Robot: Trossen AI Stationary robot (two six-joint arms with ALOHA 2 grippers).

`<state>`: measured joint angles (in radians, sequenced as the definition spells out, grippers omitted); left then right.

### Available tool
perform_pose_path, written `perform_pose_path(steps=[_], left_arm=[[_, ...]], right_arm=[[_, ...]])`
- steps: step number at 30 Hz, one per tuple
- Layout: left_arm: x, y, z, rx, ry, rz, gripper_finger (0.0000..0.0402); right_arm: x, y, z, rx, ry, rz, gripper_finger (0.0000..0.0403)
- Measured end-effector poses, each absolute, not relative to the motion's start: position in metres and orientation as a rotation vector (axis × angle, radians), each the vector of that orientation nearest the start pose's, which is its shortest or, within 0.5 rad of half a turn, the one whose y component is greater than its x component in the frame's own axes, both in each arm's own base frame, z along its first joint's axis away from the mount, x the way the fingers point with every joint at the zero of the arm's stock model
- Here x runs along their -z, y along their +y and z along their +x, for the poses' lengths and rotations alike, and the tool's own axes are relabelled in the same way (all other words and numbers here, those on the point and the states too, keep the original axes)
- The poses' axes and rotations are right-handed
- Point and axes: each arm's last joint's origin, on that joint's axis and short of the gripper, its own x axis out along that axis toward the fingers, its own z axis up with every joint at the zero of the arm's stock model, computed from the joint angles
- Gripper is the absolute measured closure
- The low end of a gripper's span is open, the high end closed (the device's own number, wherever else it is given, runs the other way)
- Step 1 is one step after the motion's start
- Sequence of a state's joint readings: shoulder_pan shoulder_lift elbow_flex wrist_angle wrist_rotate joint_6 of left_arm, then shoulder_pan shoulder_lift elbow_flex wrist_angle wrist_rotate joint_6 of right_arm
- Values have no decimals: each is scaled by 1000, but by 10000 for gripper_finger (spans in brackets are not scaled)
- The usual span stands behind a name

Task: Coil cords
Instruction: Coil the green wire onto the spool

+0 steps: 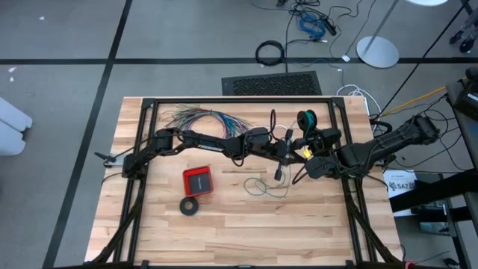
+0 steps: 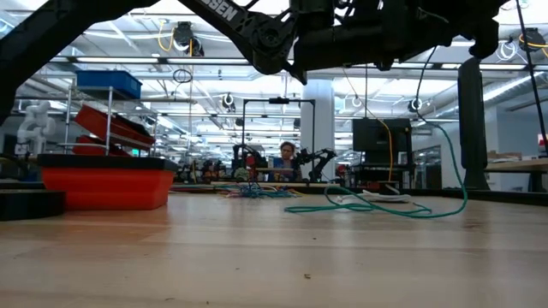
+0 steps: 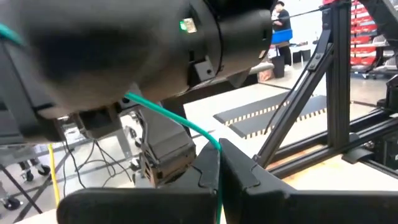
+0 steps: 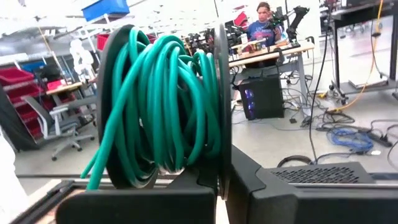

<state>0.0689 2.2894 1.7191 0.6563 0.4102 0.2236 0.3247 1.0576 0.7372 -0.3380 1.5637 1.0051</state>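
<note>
The teal-green cord is partly wound on a black spool point(image 4: 161, 93), which is held up over the table's far middle point(image 1: 306, 119). The rest of the cord drops to the table point(image 2: 454, 162) and lies in loose loops point(image 1: 265, 184). A thin white cord point(image 2: 377, 198) lies among those loops. My right gripper point(image 4: 219, 186) is shut on the spool. My left gripper point(image 3: 219, 180) reaches in from the table's left point(image 1: 290, 152), just in front of the right arm. It is shut on the free cord. My left gripper pinches one strand of the teal-green cord point(image 3: 214, 144) between its two fingertips, level, coming from the table's left. The cord runs fairly straight from the spool side into the fingers and passes down between them, clear of the table. My right gripper pinches the rim of the spool's black side disc point(image 4: 221, 163) between its two fingers, level, pointing toward the table's far edge. The spool stands on edge beyond the fingers, lifted clear of the table, with its windings bulging loosely.
A fanned bundle of many-coloured wires point(image 1: 200, 118) lies at the far left. A red box point(image 1: 198, 181) and a black tape ring point(image 1: 190, 206) sit left of the loose loops. The black frame rails point(image 1: 239, 99) run round the table. People are at work in the room behind.
</note>
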Motion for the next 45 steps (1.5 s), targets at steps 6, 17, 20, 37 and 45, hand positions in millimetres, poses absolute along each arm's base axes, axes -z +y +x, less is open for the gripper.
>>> perform_pose_path(steps=[6,17,20,37,45], left_arm=[[-227,30,526,303,-100,263,401],[-220,58,523,281,-19,246,401],[-216,64,523,282,23,231,401],[-205,66,519,455,106,174,401],[-203,77,517,439,138,144,401]], right_arm=[[-271,33,203,1230,-226,349,403],[-271,33,205,1188,-170,346,403],[-275,37,202,1149,-148,349,403],[-294,52,180,884,16,265,403],[-296,55,178,721,110,226,403]])
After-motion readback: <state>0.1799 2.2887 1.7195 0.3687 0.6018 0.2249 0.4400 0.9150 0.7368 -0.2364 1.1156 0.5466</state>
